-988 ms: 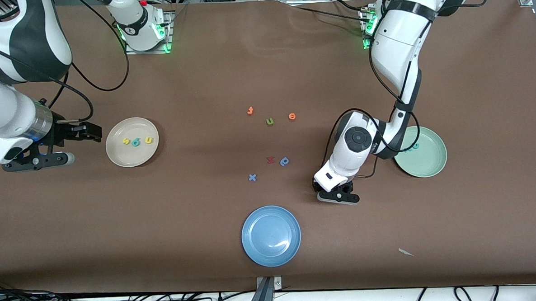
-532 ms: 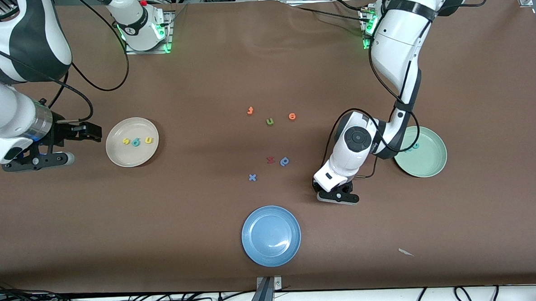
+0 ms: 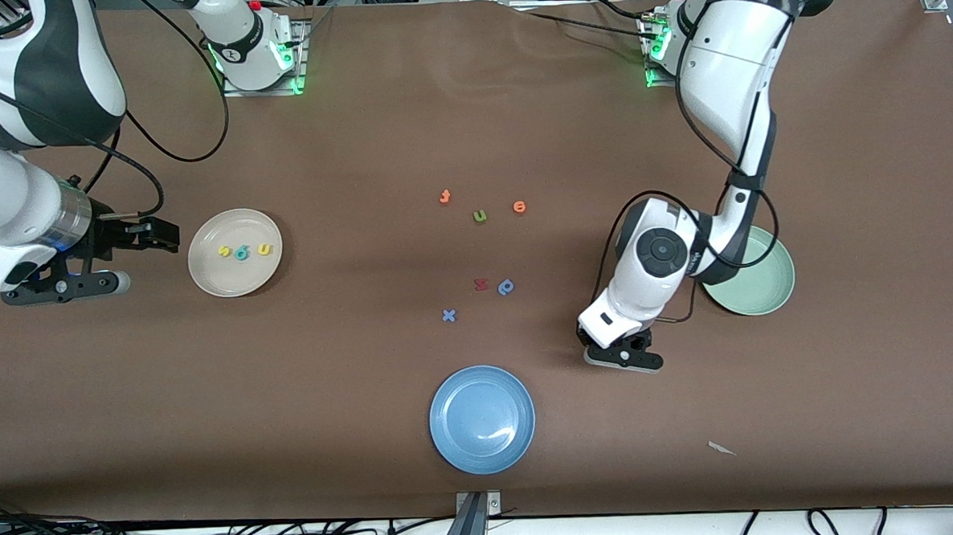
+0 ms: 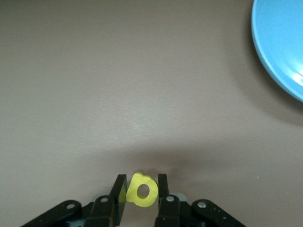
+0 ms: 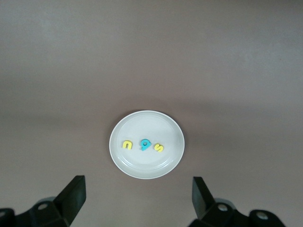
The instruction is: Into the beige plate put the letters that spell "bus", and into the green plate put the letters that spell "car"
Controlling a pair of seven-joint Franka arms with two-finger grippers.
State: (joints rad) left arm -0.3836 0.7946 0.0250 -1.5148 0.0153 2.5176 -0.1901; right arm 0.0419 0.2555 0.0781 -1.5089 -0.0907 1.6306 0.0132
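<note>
Yellow a [image 4: 141, 190] — left jaws' grip

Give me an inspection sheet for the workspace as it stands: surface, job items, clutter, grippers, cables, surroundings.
Surface: brown table, small pale scrap near its camera-side edge.
Job's things: beige plate holds yellow s, teal b, yellow u. Green plate partly hidden by the left arm; contents not visible. Yellow a is in the left gripper.
Clutter: orange, olive, red and blue letters mid-table; blue plate nearest the camera.
Grippers: left gripper shut on the yellow a, low over the table between blue and green plates. Right gripper open, waiting beside the beige plate.
Cables: black cables along both arms.
Surroundings: tangled black cables and a metal stand beyond the camera-side edge.
</note>
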